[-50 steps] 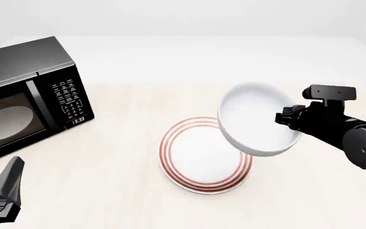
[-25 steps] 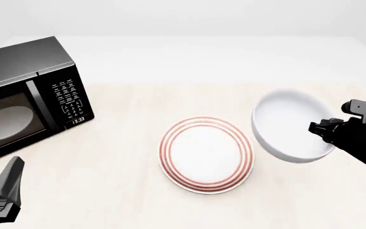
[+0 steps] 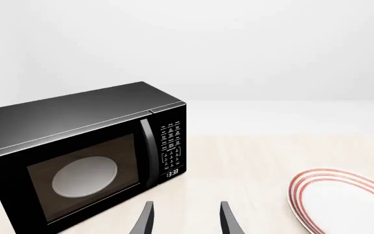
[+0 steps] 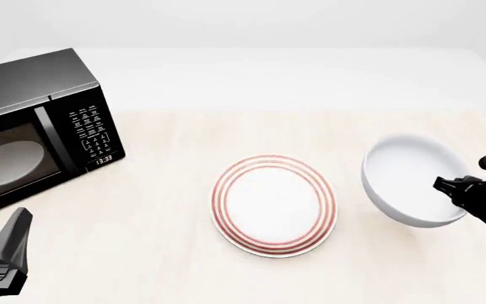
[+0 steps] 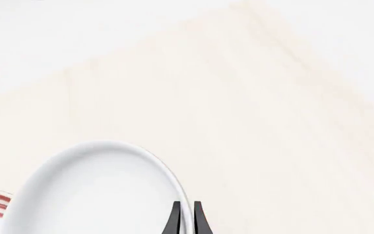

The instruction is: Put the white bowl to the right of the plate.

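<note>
Glossy white bowl (image 4: pixel 410 187), shallow, thin-walled, tilted.

The front view looks down and forward from high behind both arms, taking in the whole tabletop (image 4: pixel 175 133). The left wrist view sits low behind the left pincer (image 3: pixel 185 219), facing the microwave (image 3: pixel 83 156) ahead; the right wrist view looks steeply down, close over the right pincer (image 5: pixel 185 218). All three views share the plate (image 4: pixel 274 204).

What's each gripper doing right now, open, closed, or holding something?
Left gripper: open, holding nothing.
Right gripper: closed on the rim of the white bowl.
</note>
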`<state>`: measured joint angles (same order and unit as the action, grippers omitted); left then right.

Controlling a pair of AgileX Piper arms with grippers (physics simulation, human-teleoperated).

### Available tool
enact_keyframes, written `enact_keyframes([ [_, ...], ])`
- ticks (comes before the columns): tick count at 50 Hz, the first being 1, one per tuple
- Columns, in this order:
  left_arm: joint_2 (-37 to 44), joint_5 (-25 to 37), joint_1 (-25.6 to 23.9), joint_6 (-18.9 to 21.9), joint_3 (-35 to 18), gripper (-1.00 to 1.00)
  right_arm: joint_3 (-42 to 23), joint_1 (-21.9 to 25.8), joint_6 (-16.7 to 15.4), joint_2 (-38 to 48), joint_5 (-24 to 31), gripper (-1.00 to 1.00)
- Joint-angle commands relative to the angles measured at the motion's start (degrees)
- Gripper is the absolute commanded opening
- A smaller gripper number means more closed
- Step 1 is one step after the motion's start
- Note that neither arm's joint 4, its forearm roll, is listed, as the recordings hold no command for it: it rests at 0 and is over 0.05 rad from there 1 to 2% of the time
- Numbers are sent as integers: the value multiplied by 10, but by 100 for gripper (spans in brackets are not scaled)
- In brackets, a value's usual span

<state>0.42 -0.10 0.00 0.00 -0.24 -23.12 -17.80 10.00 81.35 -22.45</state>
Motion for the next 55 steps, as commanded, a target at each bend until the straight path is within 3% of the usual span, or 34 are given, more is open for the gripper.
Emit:
enact_keyframes([
  [1,0,0,0,0,0,100,12,-43,3,23,-30,-100],
  [10,0,0,0,0,0,100,15,-76,-7,34,-38,-100],
  [16,0,0,0,0,0,100,25,-87,-6,78,-79,-100],
  [37,0,0,0,0,0,100,30,-64,20,148,-133,-100],
  [55,0,0,0,0,0,100,37,-68,17,138,-128,-100],
])
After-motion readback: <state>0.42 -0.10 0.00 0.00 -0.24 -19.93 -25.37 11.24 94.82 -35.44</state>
